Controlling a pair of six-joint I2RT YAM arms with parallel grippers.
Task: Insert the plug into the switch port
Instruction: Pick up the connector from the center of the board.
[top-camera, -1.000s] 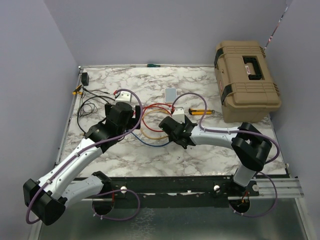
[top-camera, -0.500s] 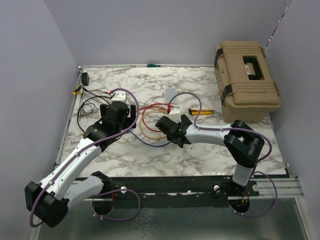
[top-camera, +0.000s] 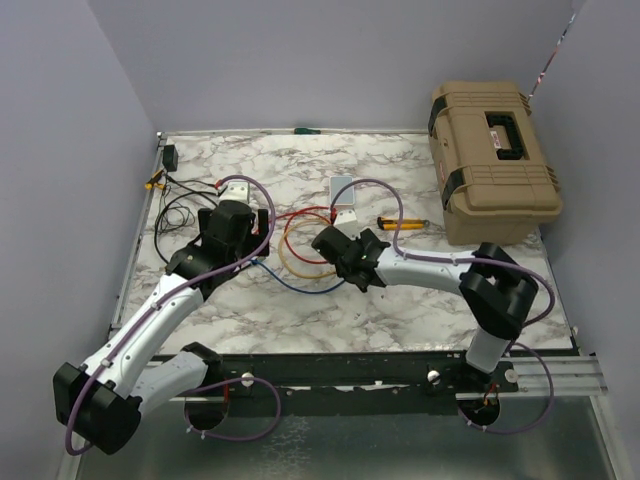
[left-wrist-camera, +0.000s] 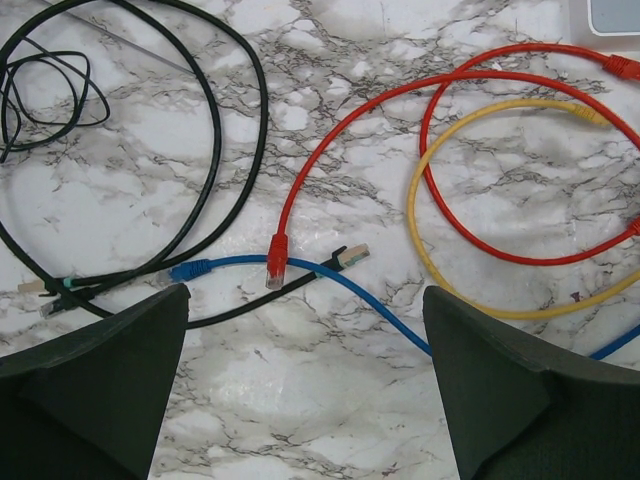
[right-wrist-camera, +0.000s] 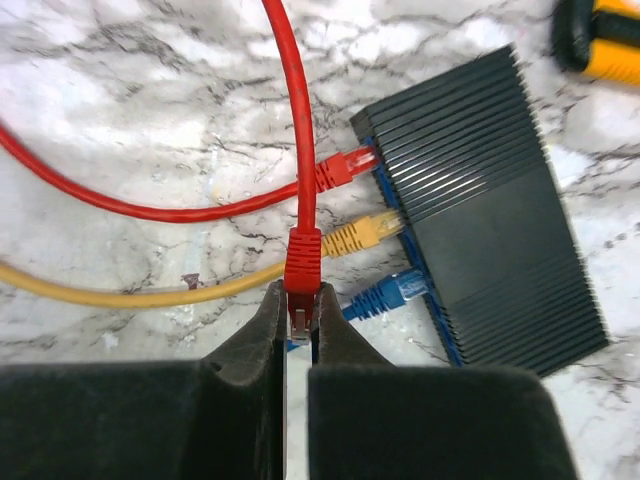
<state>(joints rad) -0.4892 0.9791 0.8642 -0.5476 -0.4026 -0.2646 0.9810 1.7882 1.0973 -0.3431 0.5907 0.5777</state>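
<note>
Your right fingers (right-wrist-camera: 250, 345) are pinching the red plug (right-wrist-camera: 303, 262) just beside the switch (right-wrist-camera: 480, 210), which is lying flat on the worktop (right-wrist-camera: 120, 60) with a red connector (right-wrist-camera: 340, 168), a yellow connector (right-wrist-camera: 350, 235) and a blue connector (right-wrist-camera: 385, 293) sitting along its socket edge. You are holding the plug nose-back toward the palm, so you are needing to turn the wrist until the nose is facing a free socket squarely, easing in slowly. Your left fingers (left-wrist-camera: 100, 380) are hanging spread wide over loose cable ends (left-wrist-camera: 277, 272).
</note>
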